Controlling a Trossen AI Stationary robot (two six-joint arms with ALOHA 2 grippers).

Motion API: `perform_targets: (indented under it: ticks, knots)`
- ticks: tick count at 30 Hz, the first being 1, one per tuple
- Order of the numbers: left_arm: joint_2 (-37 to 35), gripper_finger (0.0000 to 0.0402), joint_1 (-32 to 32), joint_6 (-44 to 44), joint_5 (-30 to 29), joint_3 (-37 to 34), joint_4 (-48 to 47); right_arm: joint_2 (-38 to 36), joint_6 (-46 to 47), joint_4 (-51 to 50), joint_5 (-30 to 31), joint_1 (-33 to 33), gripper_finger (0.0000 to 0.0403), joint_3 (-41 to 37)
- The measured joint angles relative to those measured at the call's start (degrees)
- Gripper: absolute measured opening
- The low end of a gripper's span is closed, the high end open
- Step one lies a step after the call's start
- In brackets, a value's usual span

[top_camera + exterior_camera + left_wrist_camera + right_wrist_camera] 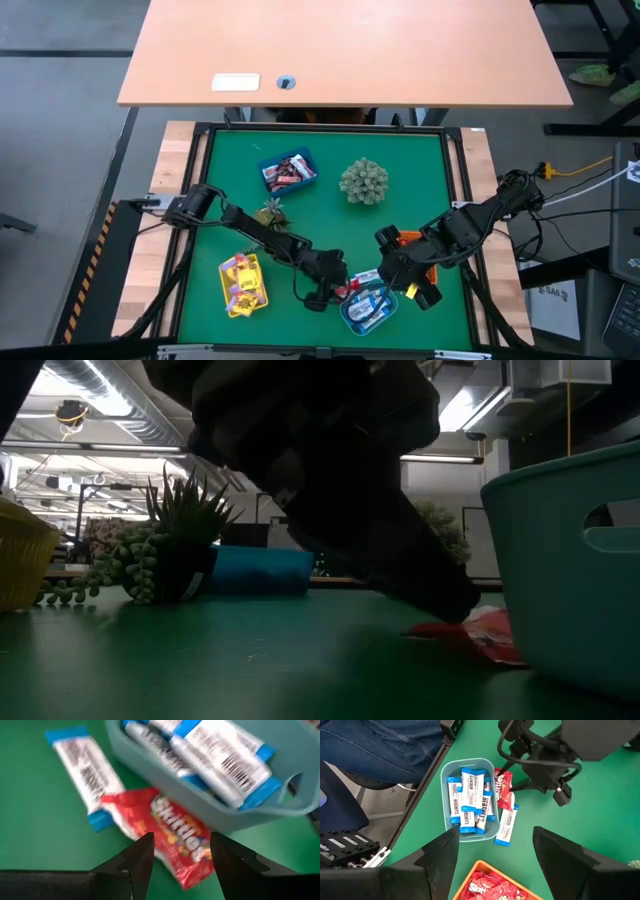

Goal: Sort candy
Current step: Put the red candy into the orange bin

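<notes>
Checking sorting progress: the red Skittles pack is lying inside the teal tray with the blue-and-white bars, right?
Not quite. The red Skittles pack lies on the green mat beside the teal tray, outside its wall, next to one loose blue-and-white bar. The right wrist view shows it clearly.

High cam looks straight down, low cam sits level on the mat, both wrist cams share the teal tray [470, 800] up close.

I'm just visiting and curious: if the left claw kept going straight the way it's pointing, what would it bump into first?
Most likely the red Skittles packet, which lies on the mat straight ahead of the open left gripper, beside the teal tray. Just how near it is, is hard to tell.
</notes>
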Motion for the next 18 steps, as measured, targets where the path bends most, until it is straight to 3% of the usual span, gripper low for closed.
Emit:
perform_targets:
  ticks: [18]
  knots:
    - [0.0,0.0179,0.5,1.9,-2.7,0.0,-2.9,0.0,0.0,0.0,0.0,0.0,0.0253,0.0]
